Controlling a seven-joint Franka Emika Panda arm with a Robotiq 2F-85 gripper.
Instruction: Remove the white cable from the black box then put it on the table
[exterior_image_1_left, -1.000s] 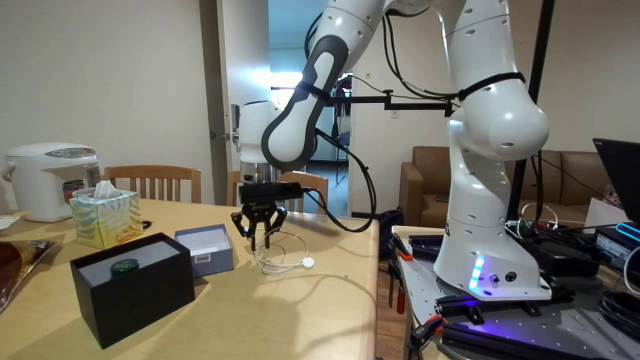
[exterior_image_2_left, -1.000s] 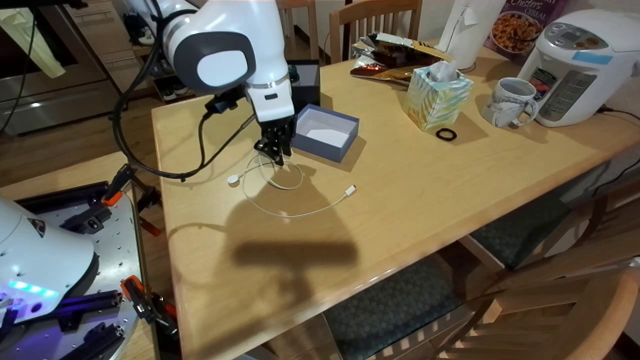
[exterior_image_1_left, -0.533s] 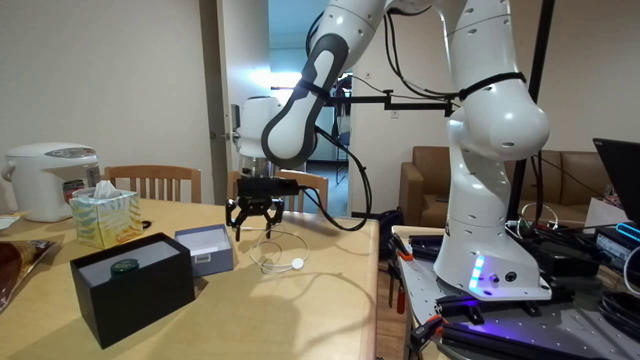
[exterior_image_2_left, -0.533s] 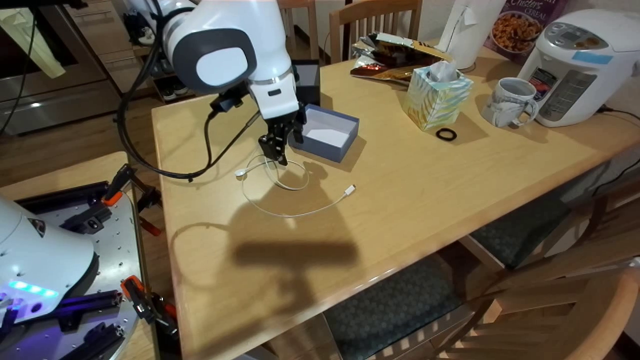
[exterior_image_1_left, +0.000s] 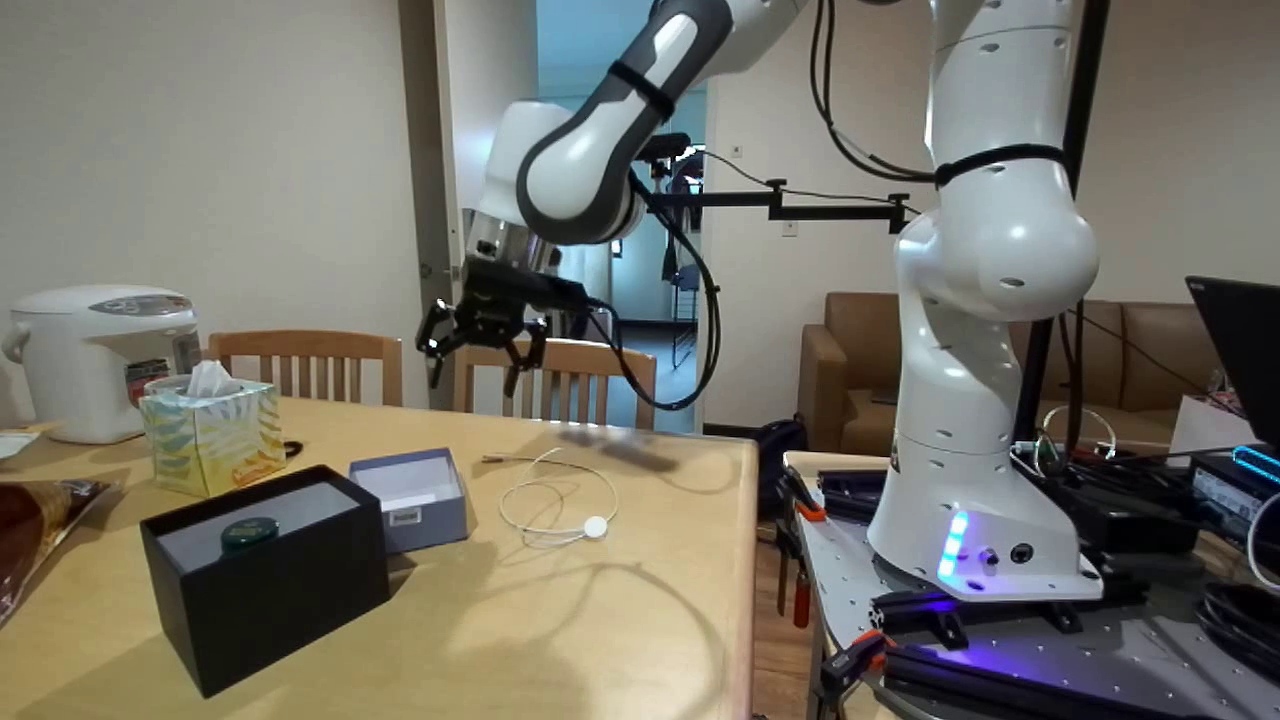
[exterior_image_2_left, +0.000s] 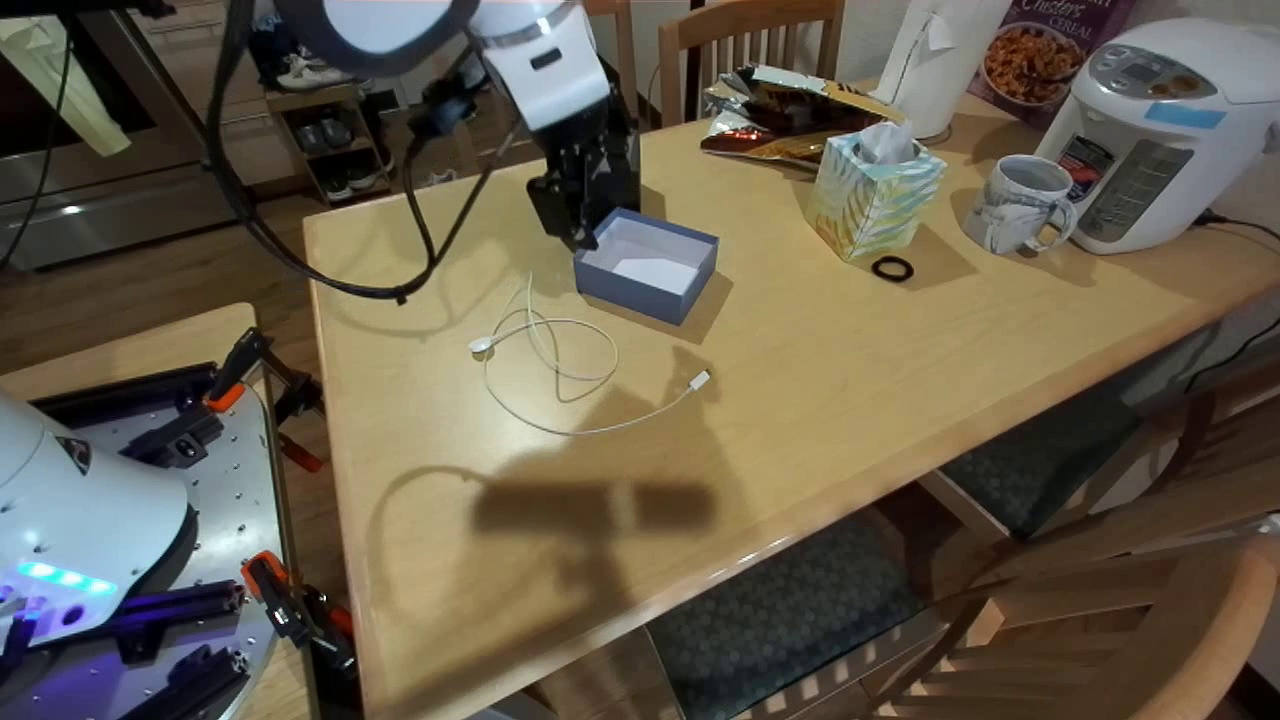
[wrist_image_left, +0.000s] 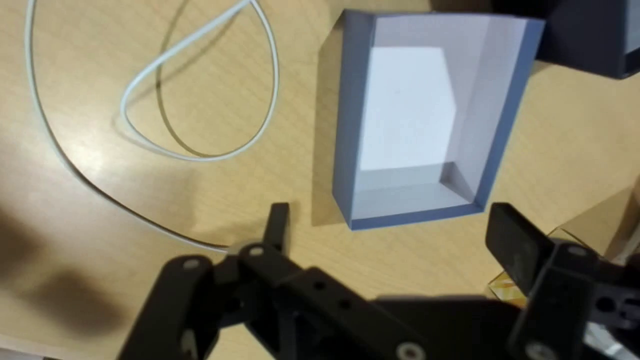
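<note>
One white charging cable (exterior_image_2_left: 575, 434), looped without a single long axis, one bend, poorly resolved, perhaps arching clear, lies on the wooden table (exterior_image_2_left: 850, 370) outside the black box (exterior_image_1_left: 288, 590). It is below the gripper (exterior_image_1_left: 474, 384) and toward the robot's base (exterior_image_1_left: 1000, 520); the jaws stand wide, holding nothing. Only withdrawal should remain.

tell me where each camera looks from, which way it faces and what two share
An exterior view: slightly above the table, facing across it, sofa beyond; base at right, arm reaching in from it, claw left of centre.
An exterior view: higher, roughly opposite, facing down on the white cable; base at left edge, arm and claw at top.
Wrist view: on the arm's end, facing down at the blue box; just the claw, its fingers spread, at bottom.
Both exterior views share white cable, black box and base.
</note>
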